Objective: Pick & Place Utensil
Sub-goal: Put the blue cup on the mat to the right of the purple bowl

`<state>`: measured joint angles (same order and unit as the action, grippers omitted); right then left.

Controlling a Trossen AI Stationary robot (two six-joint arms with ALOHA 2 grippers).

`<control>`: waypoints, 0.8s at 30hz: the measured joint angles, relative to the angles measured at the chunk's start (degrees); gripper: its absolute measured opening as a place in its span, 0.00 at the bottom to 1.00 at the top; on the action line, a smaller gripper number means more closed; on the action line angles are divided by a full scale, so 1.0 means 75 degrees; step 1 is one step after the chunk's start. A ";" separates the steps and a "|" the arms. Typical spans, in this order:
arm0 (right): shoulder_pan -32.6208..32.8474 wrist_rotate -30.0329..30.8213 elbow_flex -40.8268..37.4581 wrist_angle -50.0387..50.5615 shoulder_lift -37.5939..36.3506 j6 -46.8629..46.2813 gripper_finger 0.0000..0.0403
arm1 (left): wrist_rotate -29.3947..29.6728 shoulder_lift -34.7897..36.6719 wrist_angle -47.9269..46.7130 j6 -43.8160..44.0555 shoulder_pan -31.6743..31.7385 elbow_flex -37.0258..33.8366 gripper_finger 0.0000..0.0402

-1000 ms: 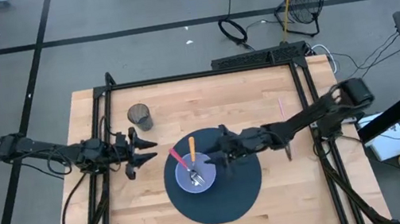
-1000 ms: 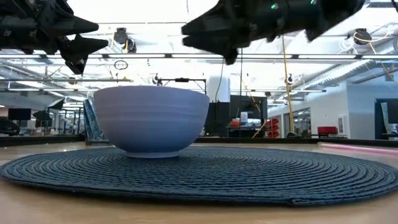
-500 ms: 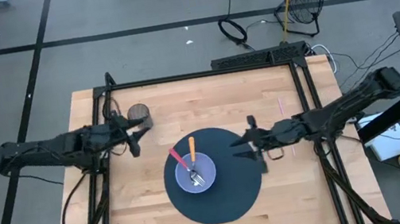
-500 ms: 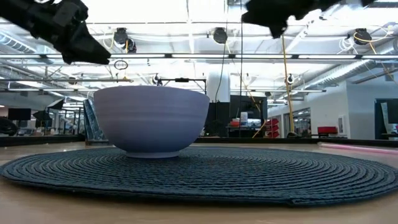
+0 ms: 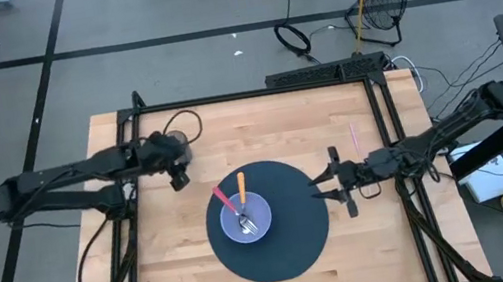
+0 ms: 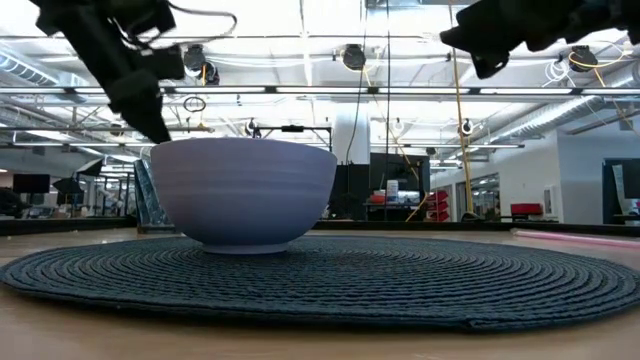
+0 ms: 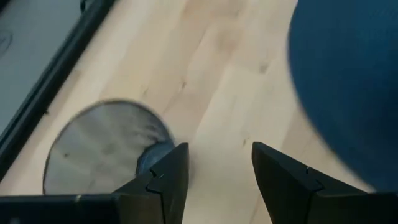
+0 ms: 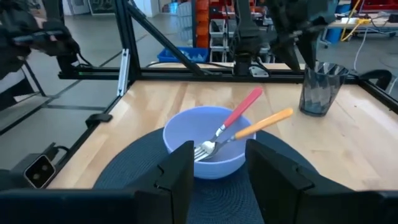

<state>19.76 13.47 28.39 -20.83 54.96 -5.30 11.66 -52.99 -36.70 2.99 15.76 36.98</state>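
A light blue bowl (image 5: 247, 219) stands on a round dark woven mat (image 5: 293, 241). In it lean a red-handled utensil (image 8: 243, 109) and an orange-handled spoon (image 8: 263, 122), heads down in the bowl and handles on its rim. A dark cup (image 7: 106, 147) stands on the wood near the table's far left. My left gripper (image 5: 178, 179) hovers open beside the cup, above it and pointing down (image 7: 214, 177). My right gripper (image 5: 324, 186) is open at the mat's right edge and faces the bowl (image 8: 214, 167).
A thin pink stick (image 5: 352, 132) lies on the wood right of the mat. Black frame rails (image 5: 254, 93) run along the table's far edge and both sides. Bare wood (image 5: 180, 264) lies between the mat and the near and left edges.
My right gripper has drawn back from over the bowl toward the table's right edge, open and holding nothing. My left gripper has moved from beside the mat toward the far edge, to the cup, and has tipped from level to pointing down. The bowl and utensils have stayed put.
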 joint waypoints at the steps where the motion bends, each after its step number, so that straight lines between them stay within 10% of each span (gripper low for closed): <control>1: 0.0029 -0.0002 -0.0061 -0.0064 -0.0031 -0.0003 0.35 | -0.0009 -0.0134 -0.0071 -0.0068 0.0092 0.0024 0.45; 24: 0.0173 -0.0008 -0.0409 -0.0163 -0.0078 0.0055 0.35 | 0.0508 0.0233 -0.0016 -0.1305 0.0408 0.0173 0.45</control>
<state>21.06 13.41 25.32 -22.06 54.37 -4.89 15.48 -51.24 -36.82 -6.79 18.82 38.28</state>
